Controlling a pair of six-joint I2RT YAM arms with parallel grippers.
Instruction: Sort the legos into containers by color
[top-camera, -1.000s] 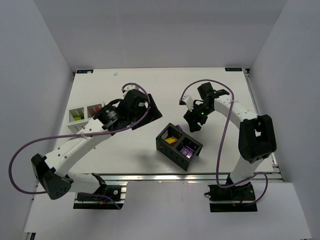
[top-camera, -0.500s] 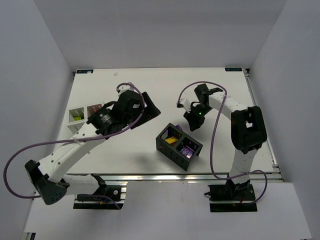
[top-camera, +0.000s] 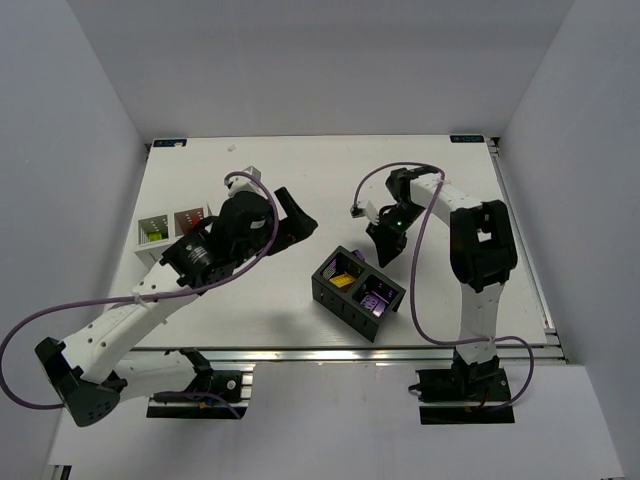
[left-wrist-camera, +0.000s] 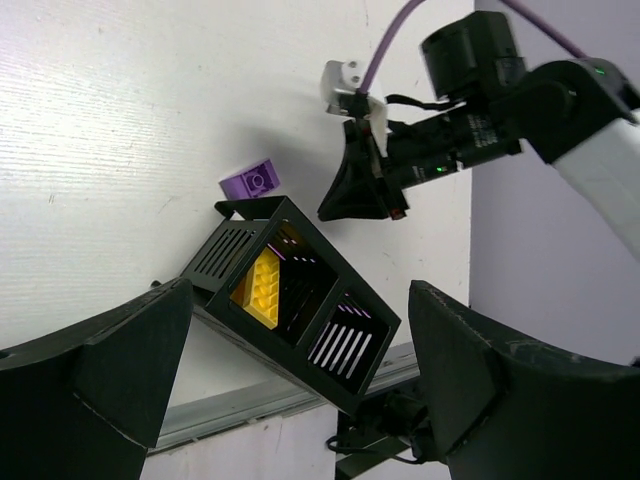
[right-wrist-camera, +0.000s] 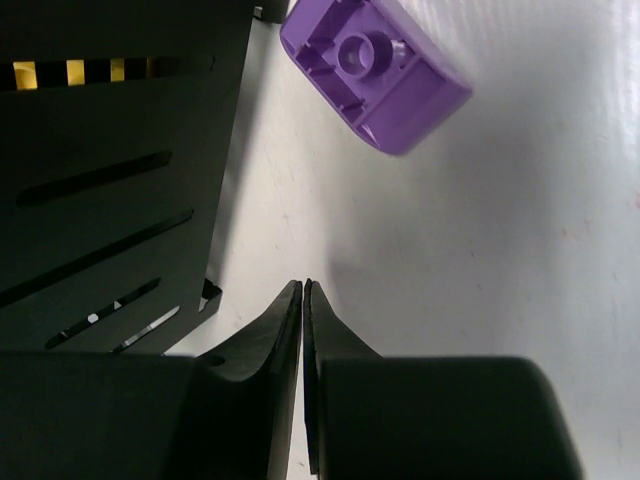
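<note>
— Two boxes on the table (top-camera: 270, 305), are there?
— Yes. The black box (top-camera: 342, 308) sits a little toward 5 o'clock from the middle. The white box (top-camera: 160, 252) is out at 9 o'clock, well apart from it.
— What is in them?
— The black box has a yellow brick (top-camera: 343, 281) in the cell at its 10 o'clock end and a purple brick (top-camera: 375, 299) in the cell at its 4 o'clock end. The white box has a lime piece (top-camera: 152, 237) in its 9 o'clock cell and a reddish piece (top-camera: 188, 220) in its 3 o'clock cell, both too small to say more.
— Any brick outside?
— One, the loose purple brick (right-wrist-camera: 375, 75). It lies on the table just beside the black box's far corner, its hollow underside toward the right wrist camera. Whether it touches the box I cannot tell.
— And the right gripper (right-wrist-camera: 302, 287)?
— Its fingers are pressed together with nothing between them. The tips point at bare table alongside the box's slotted wall. The loose purple brick is at their 1 o'clock, apart from them.
— The left gripper (left-wrist-camera: 300, 290)?
— Its fingers (left-wrist-camera: 110, 370) are spread wide and hold nothing. It hangs at about 10 o'clock from the black box, and its camera looks across at that box, the loose purple brick and the right gripper.
</note>
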